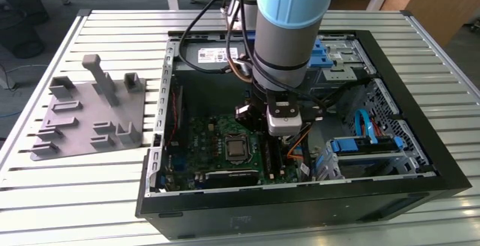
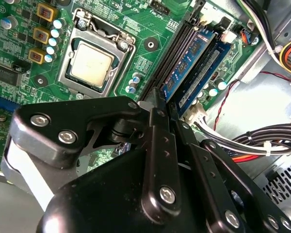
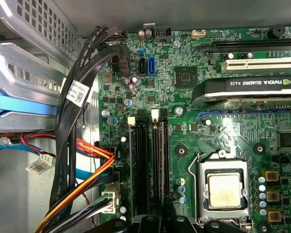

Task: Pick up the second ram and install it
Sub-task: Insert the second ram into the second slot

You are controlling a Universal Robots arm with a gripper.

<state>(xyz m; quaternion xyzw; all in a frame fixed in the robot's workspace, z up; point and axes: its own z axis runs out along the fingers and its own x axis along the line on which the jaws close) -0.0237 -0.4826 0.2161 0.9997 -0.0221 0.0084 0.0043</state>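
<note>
Tool (image 2: 168,104) stood nearly closed, seemingly pinching the near end of the second ram (image 2: 191,60): light, stiff, fragile, best held by edges.

Arm (image 1: 289,21) stood near vertical in the exterior view, light-blue upper section at top, dark lower section reaching straight down, cables running along it. Wrist (image 1: 285,119) pointed downward with the gripper (image 1: 280,140) below it. In the second wrist view the gripper (image 2: 163,100) had its black fingers (image 2: 155,141) drawn nearly together, tips side by side; its black body showed in the first wrist view (image 3: 160,222).
</note>
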